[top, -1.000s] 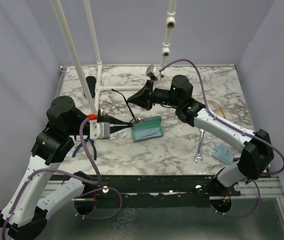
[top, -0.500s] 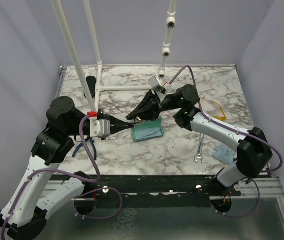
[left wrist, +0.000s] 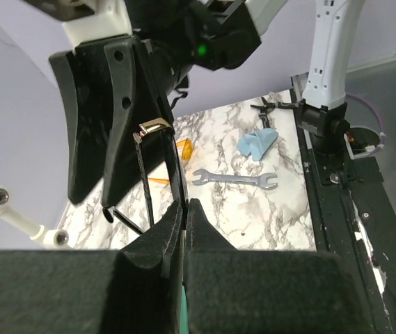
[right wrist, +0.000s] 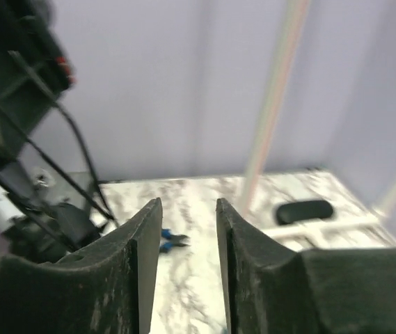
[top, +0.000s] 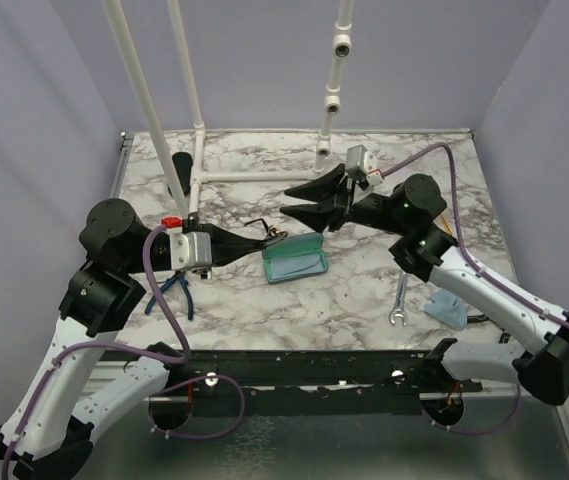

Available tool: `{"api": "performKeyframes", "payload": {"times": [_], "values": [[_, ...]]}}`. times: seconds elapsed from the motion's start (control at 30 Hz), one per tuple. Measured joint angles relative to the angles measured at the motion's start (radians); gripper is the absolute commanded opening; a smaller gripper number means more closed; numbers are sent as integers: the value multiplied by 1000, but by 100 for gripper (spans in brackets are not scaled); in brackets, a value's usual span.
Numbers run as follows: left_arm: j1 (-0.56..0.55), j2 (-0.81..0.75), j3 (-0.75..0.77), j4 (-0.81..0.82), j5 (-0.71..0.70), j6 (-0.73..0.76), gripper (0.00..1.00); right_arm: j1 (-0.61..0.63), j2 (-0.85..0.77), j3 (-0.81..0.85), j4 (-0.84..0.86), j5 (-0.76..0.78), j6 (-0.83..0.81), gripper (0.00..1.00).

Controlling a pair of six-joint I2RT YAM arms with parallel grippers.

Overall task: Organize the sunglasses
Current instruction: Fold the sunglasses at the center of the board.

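The left tool [top: 261, 242] pinches the wire-frame sunglasses [top: 264, 231] over the open teal case [top: 296, 260]. The right tool [top: 292, 201] hangs spread, empty. The sunglasses are best lowered level into the case before release.

Left hand [top: 261, 241] pinches wire sunglasses [top: 256, 222] (just beside teal case [top: 295, 261]).
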Motion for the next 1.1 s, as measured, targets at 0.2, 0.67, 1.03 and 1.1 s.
{"api": "performKeyframes", "payload": {"times": [0.2,0.67,1.03,1.1], "values": [[0,-1,-1,10,-89,-5,0,-27,-151,-112,-109,313,-110,79],[0,18,-68,76,-355,-83,0,103,-137,-357,236,420,-24,100],[0,24,-69,112,-428,-105,0,161,94,-248,473,490,51,100],[0,26,-69,115,-431,-105,0,164,111,-225,482,500,50,100]]}}
